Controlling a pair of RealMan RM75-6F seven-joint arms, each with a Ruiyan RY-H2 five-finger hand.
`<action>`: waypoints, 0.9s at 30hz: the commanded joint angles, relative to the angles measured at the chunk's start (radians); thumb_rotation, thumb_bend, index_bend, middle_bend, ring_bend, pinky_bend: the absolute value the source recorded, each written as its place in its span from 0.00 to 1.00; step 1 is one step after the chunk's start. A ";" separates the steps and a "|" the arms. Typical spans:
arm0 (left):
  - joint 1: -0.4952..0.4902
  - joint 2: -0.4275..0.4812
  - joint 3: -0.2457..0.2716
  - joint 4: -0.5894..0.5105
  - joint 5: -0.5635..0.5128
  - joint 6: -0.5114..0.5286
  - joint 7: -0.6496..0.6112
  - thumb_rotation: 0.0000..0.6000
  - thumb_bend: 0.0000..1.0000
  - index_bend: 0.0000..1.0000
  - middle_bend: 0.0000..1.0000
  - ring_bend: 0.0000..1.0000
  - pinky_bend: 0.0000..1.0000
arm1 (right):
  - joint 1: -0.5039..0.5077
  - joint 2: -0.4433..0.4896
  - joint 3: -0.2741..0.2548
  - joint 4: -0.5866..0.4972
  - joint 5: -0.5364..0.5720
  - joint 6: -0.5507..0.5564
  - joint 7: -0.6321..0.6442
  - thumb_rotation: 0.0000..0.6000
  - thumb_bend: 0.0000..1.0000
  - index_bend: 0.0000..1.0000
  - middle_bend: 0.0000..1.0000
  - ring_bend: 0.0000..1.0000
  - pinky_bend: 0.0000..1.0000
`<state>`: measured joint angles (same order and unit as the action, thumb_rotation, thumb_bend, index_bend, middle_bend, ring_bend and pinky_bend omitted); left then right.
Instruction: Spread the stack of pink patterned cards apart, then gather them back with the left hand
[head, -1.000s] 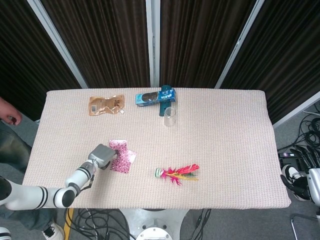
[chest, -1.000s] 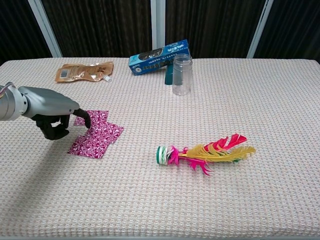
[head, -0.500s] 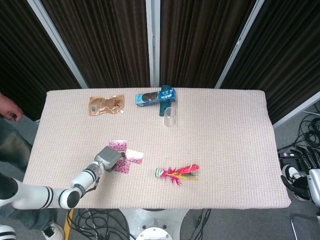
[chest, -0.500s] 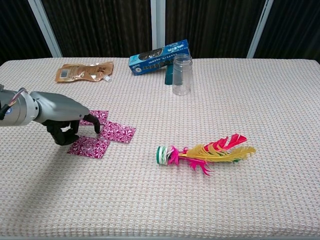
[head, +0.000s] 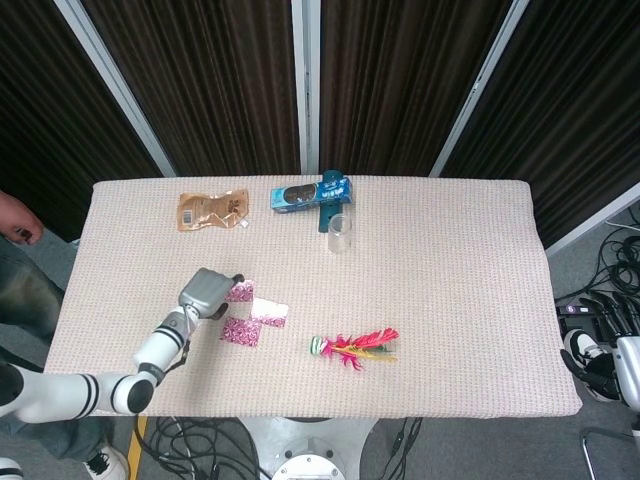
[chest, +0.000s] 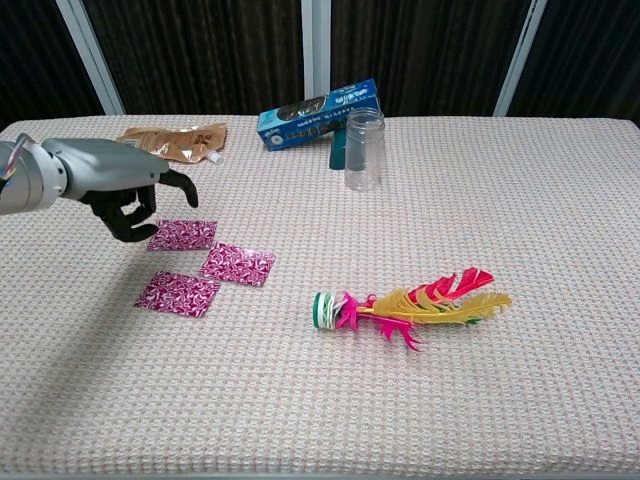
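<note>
We record three cards (chest: 210, 265), pink with a white swirl pattern; a tablecloth (chest: 520, 200), beige waffle weave; a box (chest: 320, 112), blue; a pouch (chest: 168, 143), tan-brown; a jar (chest: 364, 150), clear; a shuttlecock (chest: 410, 303), pink, yellow and green feathers; a left hand (chest: 120, 190), grey with black fingers.

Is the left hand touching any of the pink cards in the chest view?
No, the left hand hovers above the table, clear of the three pink cards, which lie spread apart.
</note>
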<state>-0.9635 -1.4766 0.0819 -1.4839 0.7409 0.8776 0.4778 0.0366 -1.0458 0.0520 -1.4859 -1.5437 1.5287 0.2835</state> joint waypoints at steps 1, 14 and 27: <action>0.053 -0.064 -0.041 0.116 0.041 0.005 -0.081 1.00 0.31 0.28 0.87 0.94 0.97 | 0.001 -0.001 0.000 0.001 0.001 -0.001 0.000 0.75 0.19 0.16 0.10 0.02 0.00; 0.071 -0.177 -0.131 0.271 -0.002 -0.095 -0.139 1.00 0.22 0.33 0.89 0.95 0.98 | 0.003 0.002 0.002 0.002 0.008 -0.010 -0.001 0.75 0.19 0.16 0.10 0.01 0.00; 0.067 -0.235 -0.167 0.368 -0.079 -0.134 -0.079 1.00 0.22 0.38 0.89 0.95 0.98 | 0.001 -0.001 0.002 0.011 0.015 -0.014 0.005 0.76 0.19 0.16 0.10 0.01 0.00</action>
<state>-0.8978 -1.7092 -0.0827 -1.1183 0.6635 0.7441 0.3976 0.0373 -1.0465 0.0537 -1.4745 -1.5283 1.5147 0.2885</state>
